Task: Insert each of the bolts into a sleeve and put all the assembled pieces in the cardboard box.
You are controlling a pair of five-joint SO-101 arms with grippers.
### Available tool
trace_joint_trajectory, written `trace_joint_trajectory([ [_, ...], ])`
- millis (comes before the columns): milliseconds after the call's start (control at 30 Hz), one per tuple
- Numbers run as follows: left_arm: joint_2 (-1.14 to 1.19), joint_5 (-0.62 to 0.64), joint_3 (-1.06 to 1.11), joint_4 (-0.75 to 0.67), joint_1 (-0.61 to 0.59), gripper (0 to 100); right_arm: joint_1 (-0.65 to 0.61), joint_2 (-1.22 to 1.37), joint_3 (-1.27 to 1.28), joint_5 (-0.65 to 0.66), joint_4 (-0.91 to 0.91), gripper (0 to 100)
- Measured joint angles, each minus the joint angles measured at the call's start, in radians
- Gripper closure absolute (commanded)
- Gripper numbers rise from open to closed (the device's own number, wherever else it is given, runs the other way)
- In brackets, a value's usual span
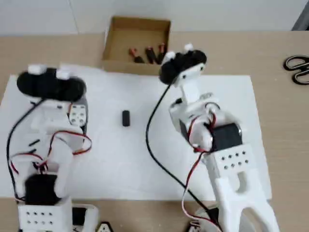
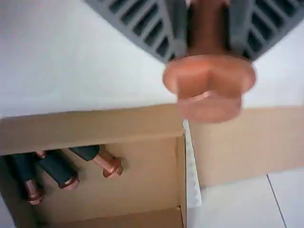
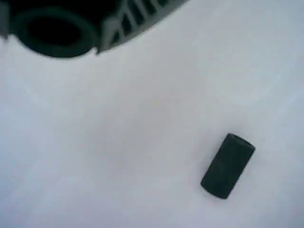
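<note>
1. Left claw (image 2: 209, 19): closed on the shank of a copper-coloured bolt (image 2: 207, 85), head pointing out, hanging above the white sheet, short of the cardboard box (image 2: 95, 128) and to its left.
2. Right claw (image 3: 61, 14): appears closed on a black held sleeve (image 3: 54, 50) with its open end showing; the grip itself is partly hidden.
3. White sheet (image 1: 120, 164): covers the table (image 1: 280, 121) under both arms. The box sits at its far edge.
4. Box contents: three assembled pieces (image 2: 61, 171) lie side by side on the box floor.
5. Loose sleeve (image 3: 228, 165): lies on its side on the sheet, between the two arms and well apart from the box.
6. Handling, sleeves: probably light and fairly stiff. A round barrel is likely to roll, so grip it across the middle and leave the bore open.
7. Handling, bolt: probably light, rigid and smooth, and may slip or tilt. Hold it on the shank just behind the head, leaving the tip free for entry.
</note>
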Motion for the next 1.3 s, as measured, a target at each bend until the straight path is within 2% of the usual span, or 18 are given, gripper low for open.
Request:
trace_joint_trajectory([
  [167,-0.098,0.158,0.129,-0.049,0.000,99,-0.041,-0.081,0.137,0.000,-0.083,99.4],
  [300,-0.110,0.295,0.141,-0.054,0.000,99,-0.098,-0.163,0.255,0.000,-0.135,99.4],
  [400,-0.110,0.350,0.143,-0.077,0.000,99,-0.150,-0.212,0.342,0.000,-0.180,99.4],
  [600,-0.118,0.368,0.215,-0.141,0.075,99,-0.181,-0.235,0.499,-0.005,-0.319,99.4],
  [767,-0.118,0.368,0.241,-0.218,0.150,99,-0.181,-0.236,0.624,-0.118,-0.506,99.4],
  [1000,-0.118,0.373,0.242,-0.247,0.160,99,-0.189,-0.236,0.755,-0.153,-0.743,99.4],
  [1300,-0.118,0.468,0.242,-0.247,0.166,99,-0.328,-0.253,0.931,-0.153,-1.005,99.4],
])
